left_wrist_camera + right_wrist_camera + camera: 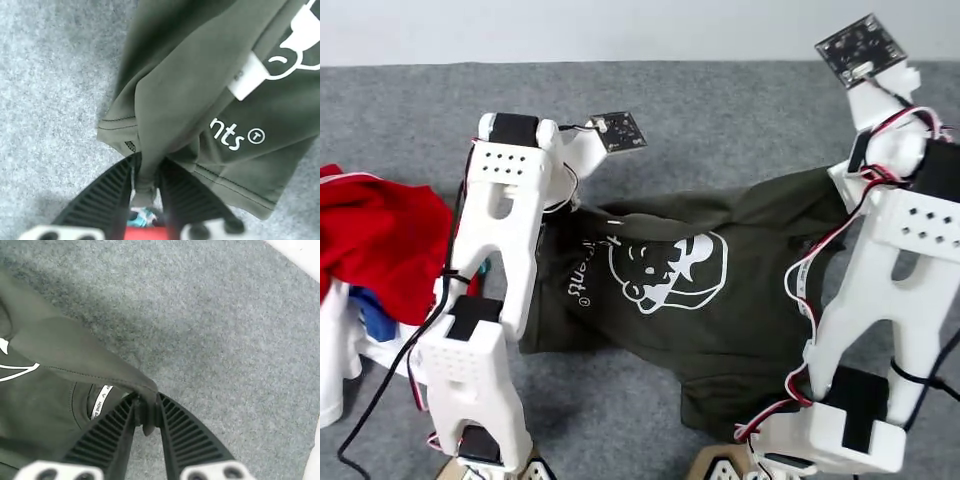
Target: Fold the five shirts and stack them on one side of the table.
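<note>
two arms share one garment: the left gripper (pixel 146 162) is clenched on a bunched fold at the edge of the green shirt (pixel 740 300), with the cloth pinched between its ribbed pads and a stitched hem lying just beside them. the right gripper (pixel 146 407) is likewise clamped on the shirt's edge, close to the neck opening, where a small label sits inside the collar. the shirt lies print side up on the grey tabletop (pixel 740 110), stretched between the two arms along its far edge and rumpled nearer their bases, with one corner doubled under. holding two separated points on the same edge makes sense as a way to keep the cloth taut, so that it can be drawn flat or carried over onto itself without sagging in the middle; i judge this to be the spreading or first fold of this shirt, not its stacking. at the left edge of the tabletop a red shirt (pixel 375 240) is heaped over a white garment (pixel 335 360) and a blue garment (pixel 375 310), touching one another and apart from the green one, probably parked there to leave working room. that heap looks unfolded, so most of the task seems to lie ahead. a slip at either pinch would let the edge collapse.
</note>
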Tool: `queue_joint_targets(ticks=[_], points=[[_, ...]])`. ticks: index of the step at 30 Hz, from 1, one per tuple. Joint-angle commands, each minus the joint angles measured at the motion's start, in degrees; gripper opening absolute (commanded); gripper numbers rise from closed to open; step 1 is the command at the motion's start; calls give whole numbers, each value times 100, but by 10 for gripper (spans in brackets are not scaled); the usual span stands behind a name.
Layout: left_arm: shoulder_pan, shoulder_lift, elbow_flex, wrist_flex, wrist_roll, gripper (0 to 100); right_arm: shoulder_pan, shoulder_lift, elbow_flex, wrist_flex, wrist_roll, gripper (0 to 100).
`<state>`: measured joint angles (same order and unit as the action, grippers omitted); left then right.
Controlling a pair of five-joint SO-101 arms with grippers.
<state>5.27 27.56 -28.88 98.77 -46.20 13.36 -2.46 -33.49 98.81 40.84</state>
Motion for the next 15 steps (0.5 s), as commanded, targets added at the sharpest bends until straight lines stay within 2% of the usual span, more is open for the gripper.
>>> queue_joint_targets(ticks=[1, 6, 15], points=[[79, -308, -84, 176, -9, 45, 31, -119, -114, 22, -44, 10], [97, -193, -84, 167, 53, 58, 31, -119, -114, 22, -44, 10], [545, -105, -84, 167, 308, 86, 31, -101, -114, 4, -35, 10]])
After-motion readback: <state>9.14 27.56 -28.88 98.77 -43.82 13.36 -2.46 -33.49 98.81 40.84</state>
